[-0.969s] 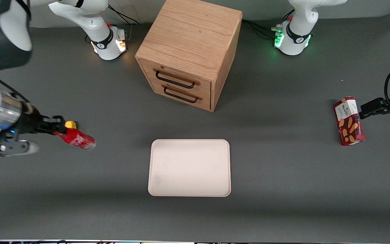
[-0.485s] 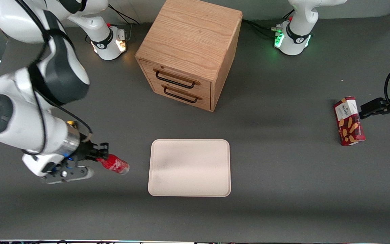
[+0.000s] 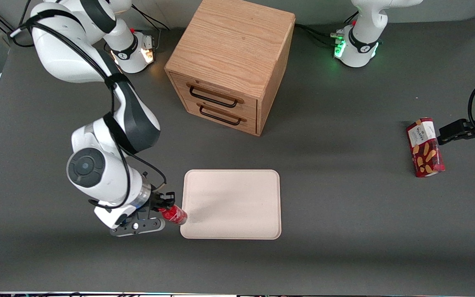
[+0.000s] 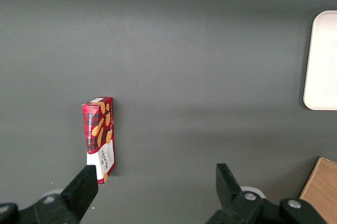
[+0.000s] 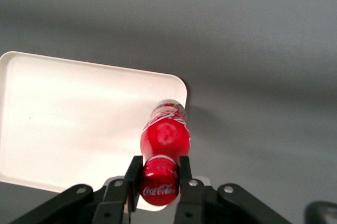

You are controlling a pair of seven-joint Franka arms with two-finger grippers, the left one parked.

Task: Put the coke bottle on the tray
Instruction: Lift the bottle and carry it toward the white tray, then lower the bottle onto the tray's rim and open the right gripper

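So at this point the gripper (image 3: 166, 205) was pinched on the neck of the coke bottle (image 3: 174, 215), just under the cap, with 1 finger on each side. The wrist view showed that pretty clearly: the 2 black fingers (image 5: 185, 174) squeezed the narrow neck and the bottle (image 5: 165, 138) hung below them, base pointing down at the corner of the tray (image 5: 63, 118). From the front, the bottle sat right at the tray's (image 3: 237, 231) edge on the working arm's end, at the corner nearer the camera, not really over the flat middle yet.

That was the sketchy part, imo. If the arm let go there, the base could land on the low rim instead of the floor of the tray, and a slim bottle like that would probably tip and roll off onto the table. The grip looked risky too: holding only by the neck, the bottle could swing or twist during a fast move. It seemed to need more travel toward the tray's middle before lowering.

The wooden cabinet (image 3: 231, 62) and, toward the parked arm's end, the red snack box (image 3: 424, 147) were well apart from all this, so no collision worry there.
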